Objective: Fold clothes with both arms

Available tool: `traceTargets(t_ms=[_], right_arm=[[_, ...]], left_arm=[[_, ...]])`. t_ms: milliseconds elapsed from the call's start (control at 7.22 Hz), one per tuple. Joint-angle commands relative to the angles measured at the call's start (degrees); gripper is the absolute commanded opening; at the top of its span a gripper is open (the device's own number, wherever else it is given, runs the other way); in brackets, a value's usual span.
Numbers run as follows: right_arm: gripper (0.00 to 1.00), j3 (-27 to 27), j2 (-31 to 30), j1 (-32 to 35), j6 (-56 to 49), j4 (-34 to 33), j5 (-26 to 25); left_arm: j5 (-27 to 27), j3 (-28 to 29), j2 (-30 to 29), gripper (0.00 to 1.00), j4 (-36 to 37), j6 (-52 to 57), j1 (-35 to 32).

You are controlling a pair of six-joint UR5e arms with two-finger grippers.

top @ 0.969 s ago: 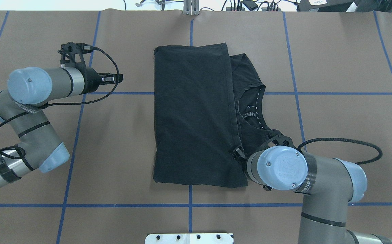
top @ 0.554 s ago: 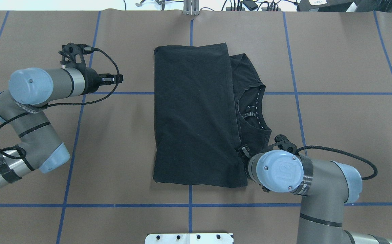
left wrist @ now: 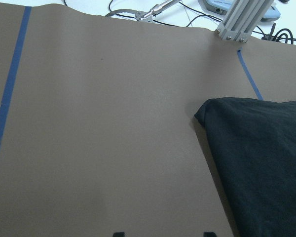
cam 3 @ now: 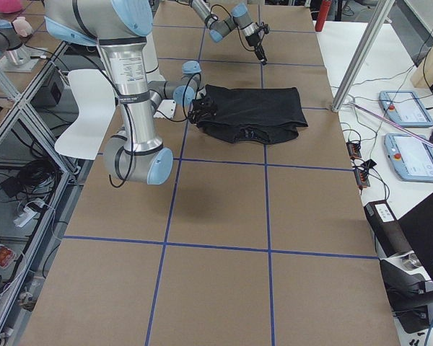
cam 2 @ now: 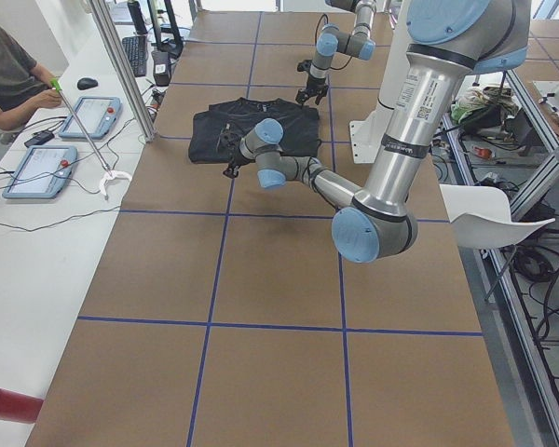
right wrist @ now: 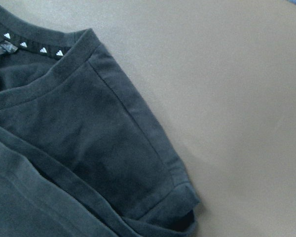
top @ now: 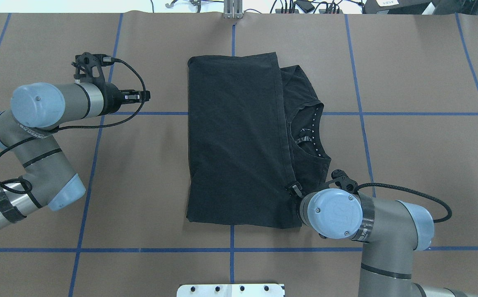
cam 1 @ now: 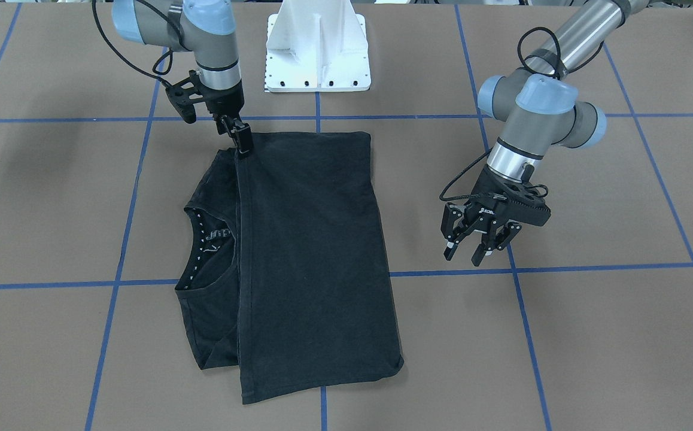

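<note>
**Position.** The black T-shirt (top: 235, 140) lies flat at the centre of the table (top: 140, 185), already folded once. Its hem edge (top: 282, 132) is laid over towards the collar (top: 311, 136).

**Orientation, overhead view.** The folded panel's long axis runs 12 to 6 o'clock. The collar opening faces 3 o'clock, and a sleeve (right wrist: 138, 148) shows beyond the hem.

**Right gripper.** The right gripper (cam 1: 243, 146) stands on the hem line near the shirt's 5 o'clock corner, with its tip touching the cloth. I cannot tell how far its fingers are open or whether they pinch the fabric, because the wrist view shows no fingertips.

**Left gripper.** The left gripper (cam 1: 466, 254) has its fingers spread and holds nothing. It hangs over bare table, and the shirt lies at its 3 o'clock, well apart.

**Assessment.** The right arm is much the nearer. The next fold probably calls for both near corners to be gripped, so the left arm must first close the gap towards the 9 o'clock edge.
</note>
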Motion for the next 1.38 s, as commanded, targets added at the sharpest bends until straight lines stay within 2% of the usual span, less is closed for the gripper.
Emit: traceTargets(t_ms=[0,277,692,1107,1246], right_arm=[[0.96,-0.67,0.12,-0.05,-0.13,0.09,-0.08],[0.96,-1.64,0.29,0.21,0.05,0.09,-0.17],[0.89,-2.43,0.73,0.65,-0.30,2.11,-0.08],[0.88,-3.57,0.73,0.91,-0.39,2.11,0.00],[0.77,-3.32,0.91,0.91,-0.13,2.20,0.18]], left_arm=[[0.00,0.00,0.09,0.62,-0.06,0.00,0.00],[0.00,0.00,0.09,0.62,-0.06,0.00,0.09],[0.00,-0.09,0.26,0.62,-0.06,0.00,0.09],[0.00,-0.09,0.26,0.62,-0.06,0.00,0.09],[0.00,-0.09,0.26,0.62,-0.06,0.00,0.09]])
